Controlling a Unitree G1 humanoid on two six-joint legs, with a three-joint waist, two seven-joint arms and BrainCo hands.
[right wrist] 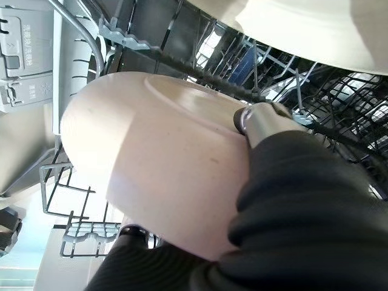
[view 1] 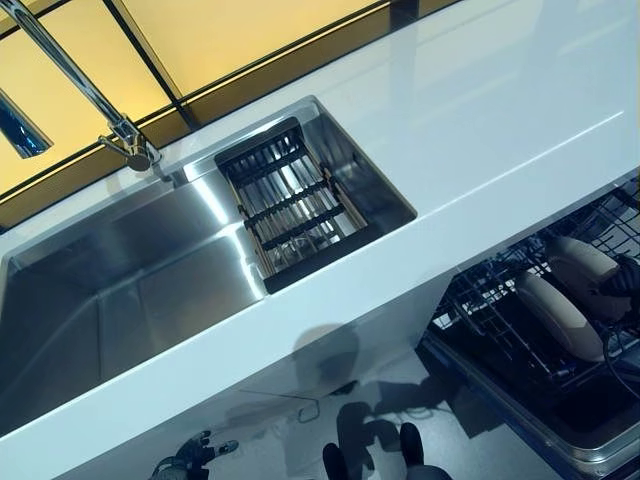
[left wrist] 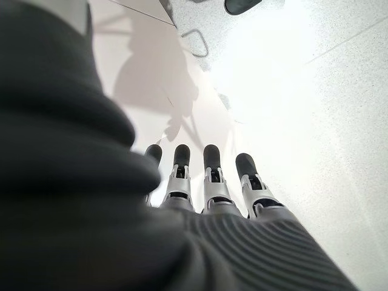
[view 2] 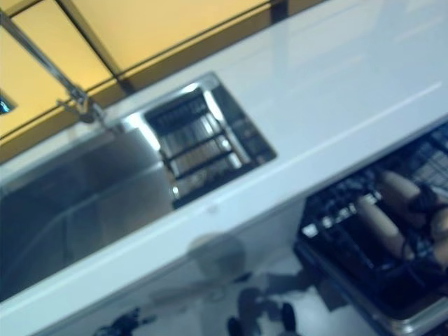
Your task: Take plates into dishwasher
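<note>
Left robot hand (left wrist: 206, 182) hangs idle low down in front of the counter (view 1: 480, 120), fingers straight and holding nothing, with only floor beyond them. Set into that counter is the sink (view 1: 120, 290), its drain basket (view 1: 290, 200) empty, so no plate waits there. Right of the counter's front edge and below it stands the open dishwasher rack (view 1: 500, 320), with two beige plates on edge among its wires. Right robot hand (right wrist: 254, 121) is down in that rack, thumb and fingers pinching the rim of the farther plate (right wrist: 163, 170); the other plate (view 1: 590, 275) stands nearer, just left of it. Placing looks to be the step in hand. Whether the plate's lower edge is already seated between tines is hard to tell. Next, I judge, it must settle upright in a slot before the grip loosens
</note>
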